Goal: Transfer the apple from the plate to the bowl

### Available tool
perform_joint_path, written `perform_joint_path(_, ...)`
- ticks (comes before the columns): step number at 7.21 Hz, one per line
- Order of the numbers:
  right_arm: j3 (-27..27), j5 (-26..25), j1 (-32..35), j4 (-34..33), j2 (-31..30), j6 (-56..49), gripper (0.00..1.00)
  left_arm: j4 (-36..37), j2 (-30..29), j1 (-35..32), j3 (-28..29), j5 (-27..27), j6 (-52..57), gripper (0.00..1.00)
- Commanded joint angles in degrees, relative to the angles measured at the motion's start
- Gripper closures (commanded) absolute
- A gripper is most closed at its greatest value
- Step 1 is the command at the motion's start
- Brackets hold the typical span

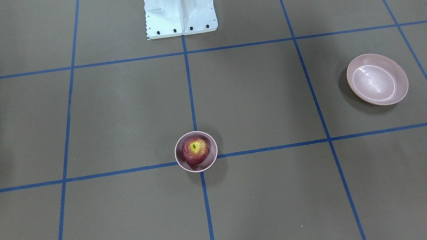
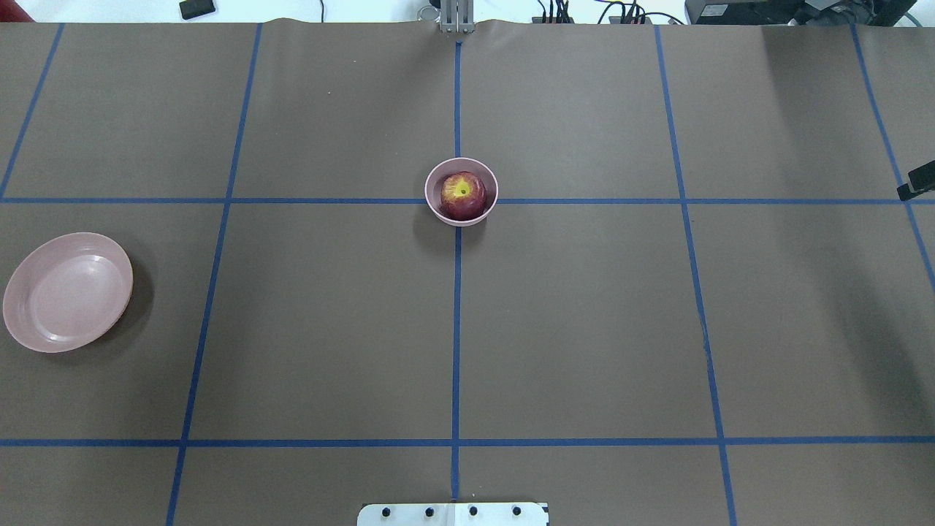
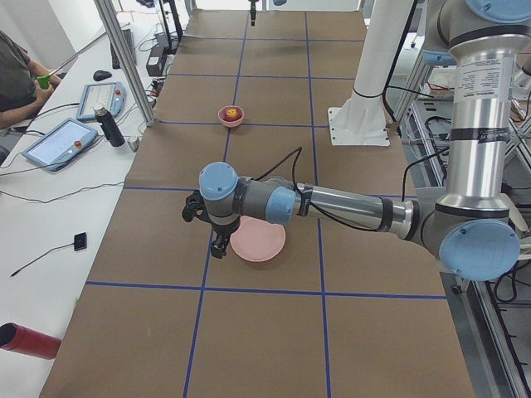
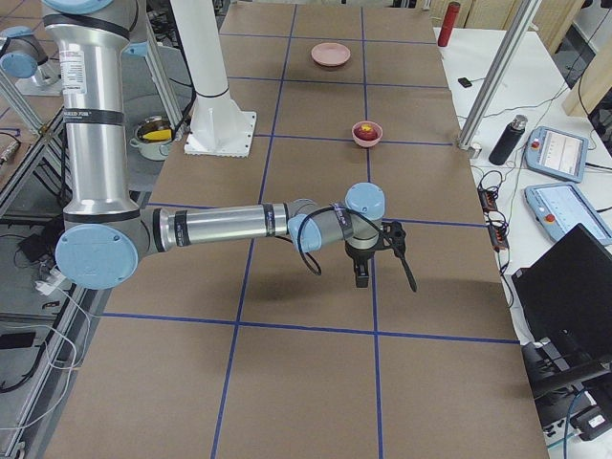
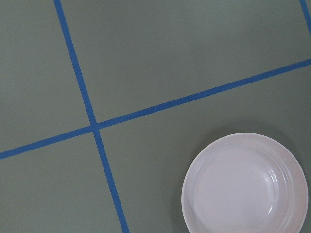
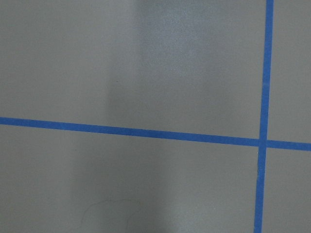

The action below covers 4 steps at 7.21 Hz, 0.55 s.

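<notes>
The dark-red apple [image 1: 195,150] with its yellow stem patch sits inside the small deep pink bowl [image 1: 180,163] at the table's middle, and it shows in the overhead view [image 2: 463,194] too. The wide pink plate [image 1: 377,79] lies empty on the robot's left side [image 2: 67,292]. My left gripper [image 3: 217,243] hangs above the table just beside the plate; the left wrist view shows the empty plate [image 5: 245,187] below. My right gripper [image 4: 360,279] hangs over bare table far from the bowl. I cannot tell whether either gripper is open or shut.
The white robot pedestal [image 1: 179,6] stands at the table's back edge. Blue tape lines grid the brown table. A side bench holds tablets, a dark bottle [image 3: 108,126] and a red cylinder [image 3: 29,340]. A seated person [image 3: 17,75] is beside it.
</notes>
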Motion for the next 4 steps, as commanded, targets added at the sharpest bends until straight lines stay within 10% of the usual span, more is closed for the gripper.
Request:
perform_joint_path(1, -0.2, 0.0, -0.6, 0.1, 0.1, 0.1, 0.0, -0.1, 0.5, 0.1, -0.8, 0.0, -0.1, 0.02)
perform_joint_path(4, -0.1, 0.2, -0.6, 0.0, 0.1, 0.1, 0.0, -0.2, 1.1, 0.1, -0.6, 0.2, -0.3, 0.02)
